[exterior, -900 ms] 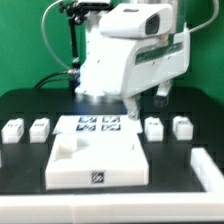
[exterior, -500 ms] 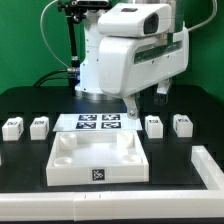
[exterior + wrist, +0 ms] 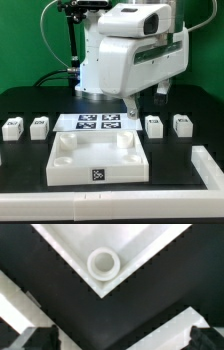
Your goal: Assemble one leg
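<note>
Four white legs stand in a row on the black table: two at the exterior view's left (image 3: 13, 127) (image 3: 39, 126) and two at its right (image 3: 153, 125) (image 3: 182, 125). The large white board with round corner sockets (image 3: 97, 160) lies in front of them. My gripper (image 3: 145, 99) hangs well above the table in front of the row, open and empty. In the wrist view the gripper (image 3: 122, 339) has its dark fingertips (image 3: 40, 339) far apart. Below it is one corner of the large board, showing a round socket (image 3: 103, 262).
The marker board (image 3: 97, 123) lies between the two pairs of legs. A white raised wall (image 3: 207, 166) stands at the exterior view's right, and a white rim (image 3: 100, 207) runs along the table's front edge. The robot's base rises behind the marker board.
Almost nothing: the arm stays in place with its gripper open, and the legs and the large board have not moved.
</note>
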`<action>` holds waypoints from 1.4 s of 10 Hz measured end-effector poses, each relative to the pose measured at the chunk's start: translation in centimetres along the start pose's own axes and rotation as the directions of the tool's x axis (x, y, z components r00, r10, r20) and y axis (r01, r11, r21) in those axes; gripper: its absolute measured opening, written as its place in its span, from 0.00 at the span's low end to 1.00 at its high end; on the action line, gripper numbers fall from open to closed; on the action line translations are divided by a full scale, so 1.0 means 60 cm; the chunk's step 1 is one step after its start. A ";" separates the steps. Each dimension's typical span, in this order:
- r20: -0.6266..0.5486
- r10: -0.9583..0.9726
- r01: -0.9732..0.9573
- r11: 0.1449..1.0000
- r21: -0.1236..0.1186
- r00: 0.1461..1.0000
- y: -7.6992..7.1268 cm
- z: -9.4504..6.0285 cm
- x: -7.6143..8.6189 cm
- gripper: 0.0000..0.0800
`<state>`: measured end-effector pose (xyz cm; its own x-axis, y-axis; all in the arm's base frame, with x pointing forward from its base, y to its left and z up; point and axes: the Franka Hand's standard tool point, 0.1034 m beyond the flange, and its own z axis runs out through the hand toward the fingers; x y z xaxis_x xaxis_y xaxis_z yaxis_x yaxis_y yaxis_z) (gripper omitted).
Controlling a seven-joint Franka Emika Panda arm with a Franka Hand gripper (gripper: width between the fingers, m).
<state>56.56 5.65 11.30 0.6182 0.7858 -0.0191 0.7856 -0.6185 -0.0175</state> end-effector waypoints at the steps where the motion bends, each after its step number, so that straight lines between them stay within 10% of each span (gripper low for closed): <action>1: 0.001 -0.043 0.043 0.999 0.001 0.999 -0.001 0.002 -0.002 0.81; 7: -0.026 -0.624 0.624 0.781 -0.008 0.781 -0.081 0.148 -0.218 0.81; 11: -0.033 -0.655 0.655 0.755 0.013 0.755 -0.085 0.178 -0.230 0.78; 14: -0.033 -0.654 0.655 0.756 0.015 0.756 -0.085 0.180 -0.231 0.31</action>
<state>43.67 -2.13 0.87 -0.0459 0.9985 0.0302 0.9981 0.0471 -0.0409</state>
